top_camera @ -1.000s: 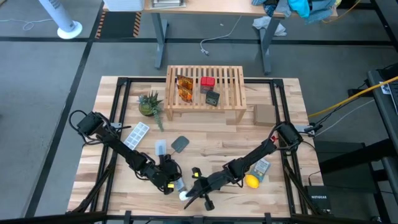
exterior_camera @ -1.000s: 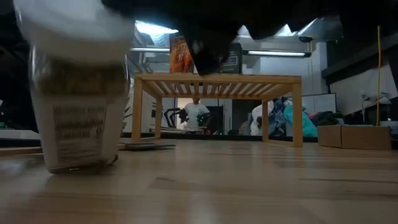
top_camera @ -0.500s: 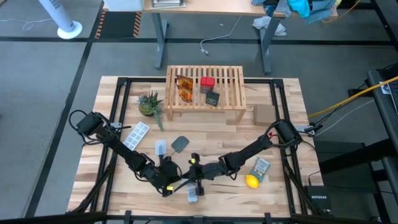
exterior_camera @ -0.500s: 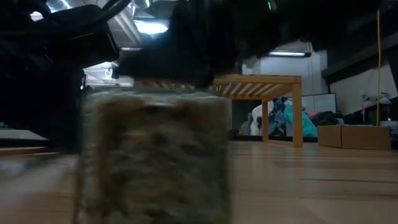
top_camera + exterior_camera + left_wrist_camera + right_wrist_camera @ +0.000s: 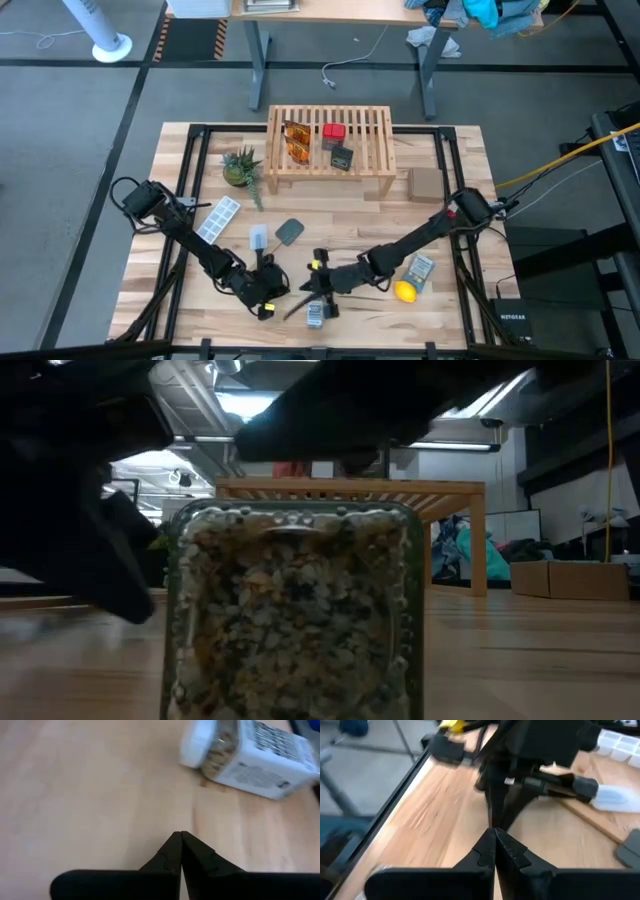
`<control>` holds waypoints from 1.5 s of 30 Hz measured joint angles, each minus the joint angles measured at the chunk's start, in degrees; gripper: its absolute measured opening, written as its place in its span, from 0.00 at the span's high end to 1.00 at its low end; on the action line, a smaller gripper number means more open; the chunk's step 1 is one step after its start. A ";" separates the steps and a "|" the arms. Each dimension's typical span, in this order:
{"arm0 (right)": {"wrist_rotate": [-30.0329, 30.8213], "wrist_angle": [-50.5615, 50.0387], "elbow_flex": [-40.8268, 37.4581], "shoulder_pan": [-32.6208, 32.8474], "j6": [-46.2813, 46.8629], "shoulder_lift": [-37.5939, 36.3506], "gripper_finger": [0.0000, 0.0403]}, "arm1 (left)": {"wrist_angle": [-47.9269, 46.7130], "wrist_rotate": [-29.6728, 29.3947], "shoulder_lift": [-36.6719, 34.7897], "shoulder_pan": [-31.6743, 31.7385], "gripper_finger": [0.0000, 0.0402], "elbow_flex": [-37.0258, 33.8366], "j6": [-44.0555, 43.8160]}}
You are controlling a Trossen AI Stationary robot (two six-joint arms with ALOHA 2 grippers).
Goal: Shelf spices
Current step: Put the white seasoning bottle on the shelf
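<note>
The bottle (image 5: 315, 314) lies on its side at the table's 6 o'clock edge. Both grippers are pinched shut, holding nothing — left (image 5: 268, 309) at its 9 o'clock, right (image 5: 302, 300) at 11.

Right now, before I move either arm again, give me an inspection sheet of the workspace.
Surface: plank tabletop, light wood, black frame rails along both sides.
Job's things: shelf carries two amber packets, a red box and a black box; white-capped bottle lies on its side near the front edge.
Clutter: potted plant, ice tray, grey-blue packet, lemon, cardboard box.
Grippers: left claw shut, empty, short of the bottle; right claw shut, empty, beside it.
Cables: yellow cable on the floor.
Surroundings: desk legs, fan base.
</note>
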 joint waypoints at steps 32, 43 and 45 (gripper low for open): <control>-6.87 -11.15 -5.23 3.48 7.64 -1.10 0.98 | 9.01 11.06 10.23 4.82 1.00 8.01 11.12; -5.30 -3.59 -6.73 -0.47 6.98 1.33 0.98 | 9.47 12.25 10.27 7.58 1.00 7.96 16.17; -4.22 -3.35 -6.73 -0.58 6.93 1.69 0.98 | 9.67 12.14 10.27 7.97 1.00 7.96 16.86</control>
